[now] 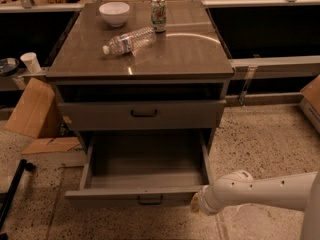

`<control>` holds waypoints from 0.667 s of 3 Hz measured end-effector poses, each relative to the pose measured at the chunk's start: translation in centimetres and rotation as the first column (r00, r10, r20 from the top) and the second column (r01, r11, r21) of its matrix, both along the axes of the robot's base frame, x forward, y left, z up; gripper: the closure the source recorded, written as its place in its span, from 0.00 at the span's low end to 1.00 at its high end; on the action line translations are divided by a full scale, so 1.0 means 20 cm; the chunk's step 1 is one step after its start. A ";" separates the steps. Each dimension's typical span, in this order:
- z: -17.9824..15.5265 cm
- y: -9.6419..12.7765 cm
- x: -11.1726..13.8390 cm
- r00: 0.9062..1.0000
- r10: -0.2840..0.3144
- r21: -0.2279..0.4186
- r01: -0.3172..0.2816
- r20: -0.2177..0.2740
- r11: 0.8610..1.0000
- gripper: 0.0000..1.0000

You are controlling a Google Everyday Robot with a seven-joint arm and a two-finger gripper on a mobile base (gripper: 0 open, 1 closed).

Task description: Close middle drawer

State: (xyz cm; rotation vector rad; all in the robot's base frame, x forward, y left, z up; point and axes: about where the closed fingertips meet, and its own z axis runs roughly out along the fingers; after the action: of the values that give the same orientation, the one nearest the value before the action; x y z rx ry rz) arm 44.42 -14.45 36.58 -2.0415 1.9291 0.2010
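The middle drawer (145, 196) is pulled far out of the grey-brown cabinet and is empty, with its dark bar handle (150, 200) at the centre of the front. The upper drawer (144, 114) above it stands slightly out. The lowest drawer is hidden beneath the open one. My white arm (260, 191) comes in from the right, low over the floor. My gripper (195, 204) is at the right end of the open drawer's front, touching or almost touching it.
On the cabinet top (185, 54) are a white bowl (114, 13), a lying plastic bottle (129, 40) and a can (158, 14). Cardboard (35, 109) leans left of the cabinet, with a white cup (31, 61) behind. A dark pole (12, 194) lies on the speckled floor.
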 end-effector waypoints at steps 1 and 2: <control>0.00 0.00 0.00 1.000 0.000 0.000 0.000 0.000 1.000 0.34; 0.00 0.00 0.00 1.000 0.000 0.002 0.000 0.000 1.000 0.11</control>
State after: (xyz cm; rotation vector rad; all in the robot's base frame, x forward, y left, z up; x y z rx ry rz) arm 44.42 -14.44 36.55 -2.0401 1.9285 0.2025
